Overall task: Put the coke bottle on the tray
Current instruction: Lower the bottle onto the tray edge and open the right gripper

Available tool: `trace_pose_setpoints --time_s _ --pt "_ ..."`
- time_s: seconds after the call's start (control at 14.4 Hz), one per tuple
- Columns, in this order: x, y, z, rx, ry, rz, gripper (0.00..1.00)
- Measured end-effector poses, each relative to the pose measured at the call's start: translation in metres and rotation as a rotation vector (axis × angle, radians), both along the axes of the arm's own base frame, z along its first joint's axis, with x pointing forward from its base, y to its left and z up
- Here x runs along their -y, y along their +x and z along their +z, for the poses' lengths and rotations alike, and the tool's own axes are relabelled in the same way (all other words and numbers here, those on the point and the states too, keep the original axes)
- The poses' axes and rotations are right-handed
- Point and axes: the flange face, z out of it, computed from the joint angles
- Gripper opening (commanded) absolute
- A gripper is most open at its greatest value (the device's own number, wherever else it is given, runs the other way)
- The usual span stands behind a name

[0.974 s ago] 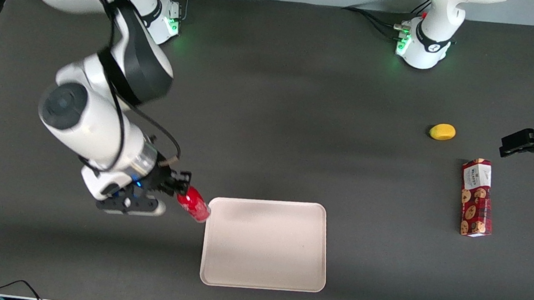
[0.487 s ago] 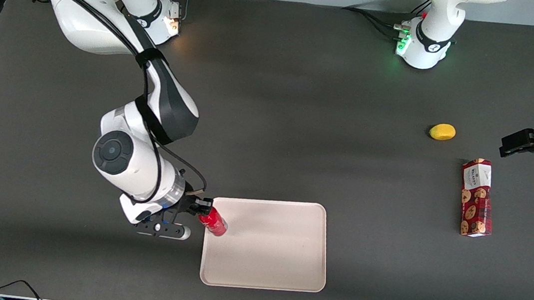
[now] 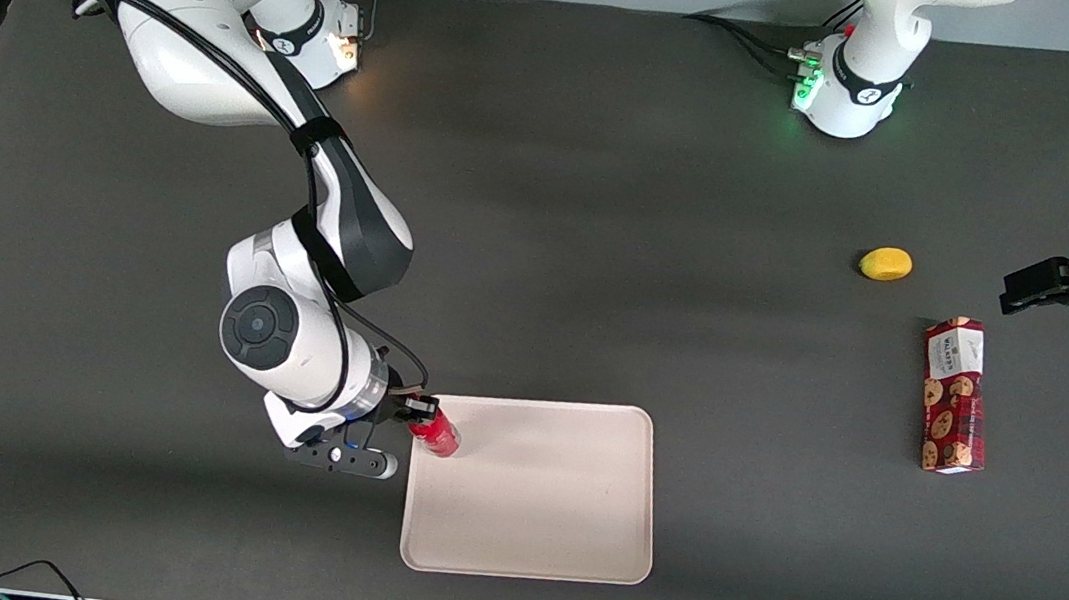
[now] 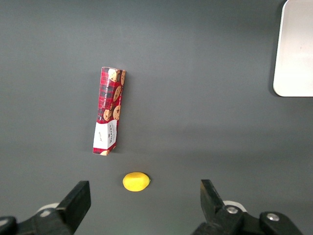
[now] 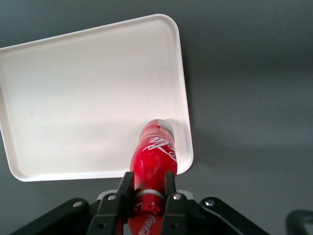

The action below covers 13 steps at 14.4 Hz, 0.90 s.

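My gripper [image 3: 419, 412] [image 5: 146, 185] is shut on the coke bottle [image 3: 437, 434] [image 5: 153, 155], a small red bottle with white script, both fingers pressing its neck. The bottle hangs over the corner of the cream-pink tray [image 3: 552, 503] [image 5: 73, 93] that lies farthest from the front camera, toward the working arm's end. Its base points toward the tray's surface. I cannot tell whether the base touches the tray. The rest of the tray shows bare.
A red patterned cookie box [image 3: 953, 396] [image 4: 109, 110] lies toward the parked arm's end of the table. A yellow lemon-like object [image 3: 886, 264] [image 4: 136, 181] sits beside it, farther from the front camera. The dark table [image 3: 601, 247] surrounds the tray.
My gripper has lowered the bottle from beside the tray's edge to over the tray's corner, and the arm has followed. The tray, box and yellow object have not moved.
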Motion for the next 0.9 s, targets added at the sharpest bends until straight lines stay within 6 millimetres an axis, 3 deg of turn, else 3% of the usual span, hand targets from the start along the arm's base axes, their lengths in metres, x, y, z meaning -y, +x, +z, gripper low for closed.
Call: trace_pose_setpoints --time_s 0.14,0.49,0.56,0.7,0.9 --pt "0.0 0.0 -0.001 -0.002 0.0 -0.005 0.2" --pt "0.0 0.0 -0.012 -0.017 -0.004 -0.013 0.36" --pt "0.0 0.0 -0.013 -0.019 -0.005 -0.013 0.47" --pt "0.0 0.0 -0.013 -0.018 -0.004 -0.014 1.0" --pt "0.0 0.001 -0.01 -0.009 0.001 -0.015 1.0"
